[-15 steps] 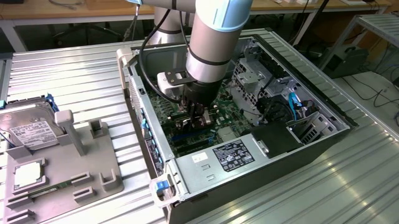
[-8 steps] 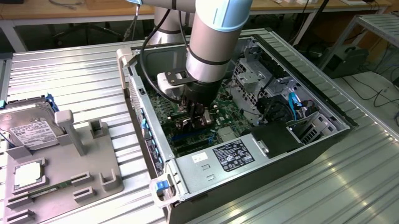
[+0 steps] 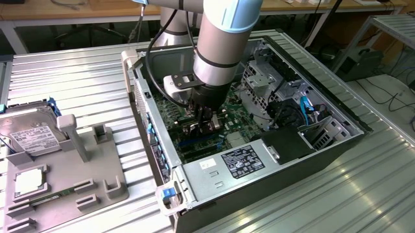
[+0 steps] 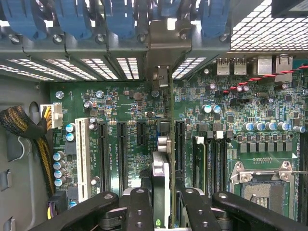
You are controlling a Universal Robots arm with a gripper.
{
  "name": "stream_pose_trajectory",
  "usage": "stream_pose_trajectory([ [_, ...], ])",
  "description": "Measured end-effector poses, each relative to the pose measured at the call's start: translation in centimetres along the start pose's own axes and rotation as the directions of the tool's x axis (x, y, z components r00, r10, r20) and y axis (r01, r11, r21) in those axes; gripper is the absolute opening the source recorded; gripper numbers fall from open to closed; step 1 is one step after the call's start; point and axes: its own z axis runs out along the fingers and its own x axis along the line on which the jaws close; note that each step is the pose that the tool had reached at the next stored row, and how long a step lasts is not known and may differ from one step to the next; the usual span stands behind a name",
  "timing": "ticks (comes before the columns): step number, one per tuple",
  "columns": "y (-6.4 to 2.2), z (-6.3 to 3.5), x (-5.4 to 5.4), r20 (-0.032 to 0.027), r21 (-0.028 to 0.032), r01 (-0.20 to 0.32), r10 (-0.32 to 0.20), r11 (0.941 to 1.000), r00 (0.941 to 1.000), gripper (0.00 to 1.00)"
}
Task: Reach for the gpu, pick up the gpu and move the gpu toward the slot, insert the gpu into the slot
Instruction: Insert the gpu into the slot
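Claw (image 4: 162, 202) clamped on the gpu (image 4: 161, 166), fingers (image 4: 138, 211) pressing either face of the card, which stands on edge above the green motherboard (image 4: 130, 103). Wrist view: card seen edge-on, running from the claw straight toward 12 o'clock, its grey metal bracket (image 4: 167, 41) up at the case's rear wall among the blue clips (image 4: 77, 19). Card's lower edge sits down at board level; the slot under it is hidden, so I cannot tell how deep it is seated. Black slots (image 4: 122, 154) lie parallel at 9 o'clock of the card, a white slot (image 4: 82, 159) beyond them. CPU socket (image 4: 264, 185) at 3 o'clock.

Exterior view: claw (image 3: 202, 124) low inside the open computer case (image 3: 337, 145), arm (image 3: 220, 43) coming down from 12 o'clock. Power supply (image 3: 236, 162) at 6 o'clock of the claw. Grey fixture (image 3: 84, 170) with a hard drive (image 3: 29, 131) well apart at 9 o'clock, on the ribbed metal table (image 3: 71, 77).
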Motion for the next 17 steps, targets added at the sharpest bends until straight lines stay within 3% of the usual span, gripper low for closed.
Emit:
stream_pose_trajectory([
  [3,0.0,-0.12,-0.02,-0.0002,0.0001,0.0,0.0,1.0,1.0,0.27],
  [7,0.01,-0.2,-0.02,-0.0048,-0.0001,0.0,0.0,1.0,1.0,0.27],
  [17,0.01,-0.22,-0.02,-0.0057,-0.001,0.016,-0.016,0.9999,0.9999,0.27],
])
